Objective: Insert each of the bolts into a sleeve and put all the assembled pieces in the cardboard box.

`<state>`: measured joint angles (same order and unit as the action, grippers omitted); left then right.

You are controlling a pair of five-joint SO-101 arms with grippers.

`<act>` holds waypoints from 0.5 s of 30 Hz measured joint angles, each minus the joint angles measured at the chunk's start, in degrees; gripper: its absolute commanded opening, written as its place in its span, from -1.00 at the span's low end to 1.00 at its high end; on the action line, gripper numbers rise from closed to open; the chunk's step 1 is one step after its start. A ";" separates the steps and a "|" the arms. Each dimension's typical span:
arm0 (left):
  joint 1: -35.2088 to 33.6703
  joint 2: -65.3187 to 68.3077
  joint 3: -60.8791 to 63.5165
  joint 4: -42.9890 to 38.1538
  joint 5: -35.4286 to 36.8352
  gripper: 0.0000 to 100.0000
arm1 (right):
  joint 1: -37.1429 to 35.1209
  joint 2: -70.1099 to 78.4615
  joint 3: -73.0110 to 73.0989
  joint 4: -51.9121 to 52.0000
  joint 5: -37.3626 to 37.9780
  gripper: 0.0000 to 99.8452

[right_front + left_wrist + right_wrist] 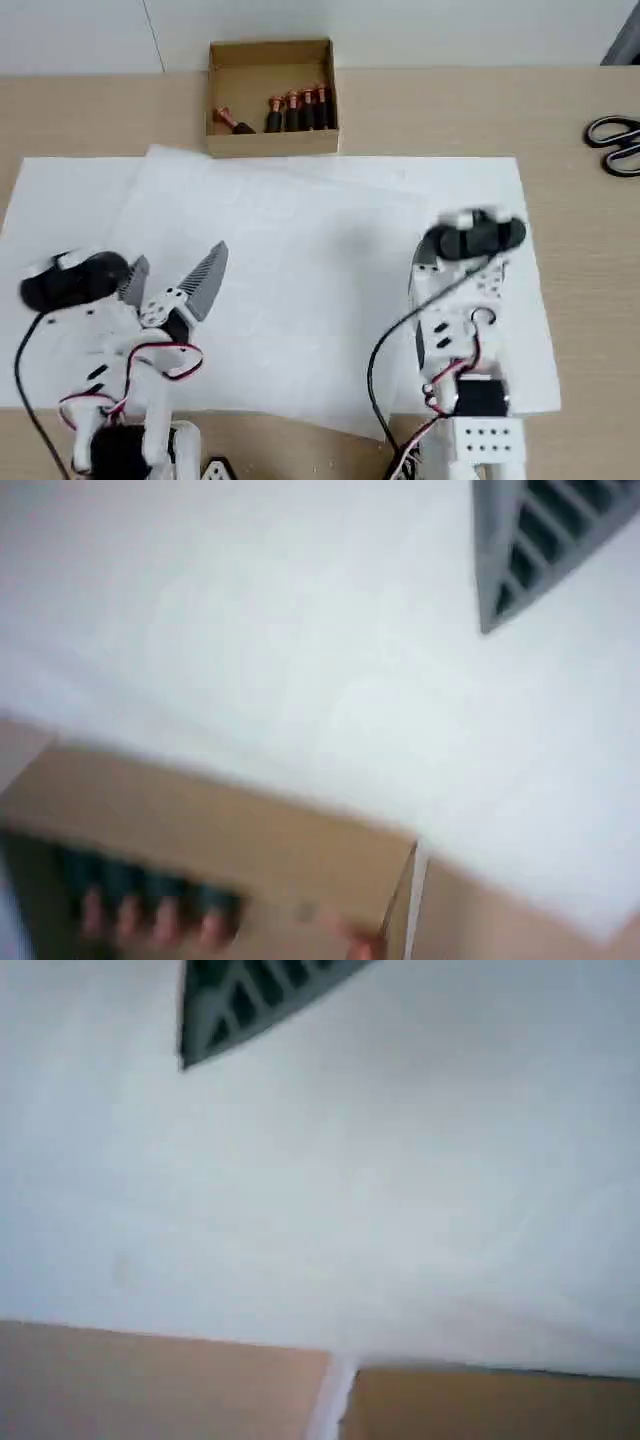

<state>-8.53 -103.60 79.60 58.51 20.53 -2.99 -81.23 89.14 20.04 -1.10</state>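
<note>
Since the dark, copper-tipped assembled pieces lie in the brown cardboard box at top centre, the left gripper rests spread and empty; the right gripper I cannot tell.

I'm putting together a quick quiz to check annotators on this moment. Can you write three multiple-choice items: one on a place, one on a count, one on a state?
1. Where do the scissors lie?
A. on the bare table, beyond the white paper
B. in the middle of the paper
C. under an arm

2. How many assembled pieces are in the cardboard box?
A. two
B. five
C. nine

3. How is the left pincer?
A. shut on a bolt
B. shut on the scissors
C. open and empty

Answers: A, the scissors sit on wood past the paper's edge. B, four pieces stand in a row and one lies apart. C, its fingers are spread over the paper with nothing between them.
</note>
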 measured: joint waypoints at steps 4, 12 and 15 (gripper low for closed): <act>0.00 0.00 3.96 -0.18 0.00 -0.25 | -0.09 -7.91 7.03 -2.81 0.00 -0.46; 0.00 0.09 11.52 -0.18 0.00 -0.25 | -0.09 -15.03 7.21 11.52 0.00 -0.46; 0.00 0.09 13.80 -0.18 0.00 -0.25 | -0.09 -15.21 7.21 16.53 0.00 -0.46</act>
<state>-8.53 -103.52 93.41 58.33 20.53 -3.08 -96.44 96.35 36.57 -1.10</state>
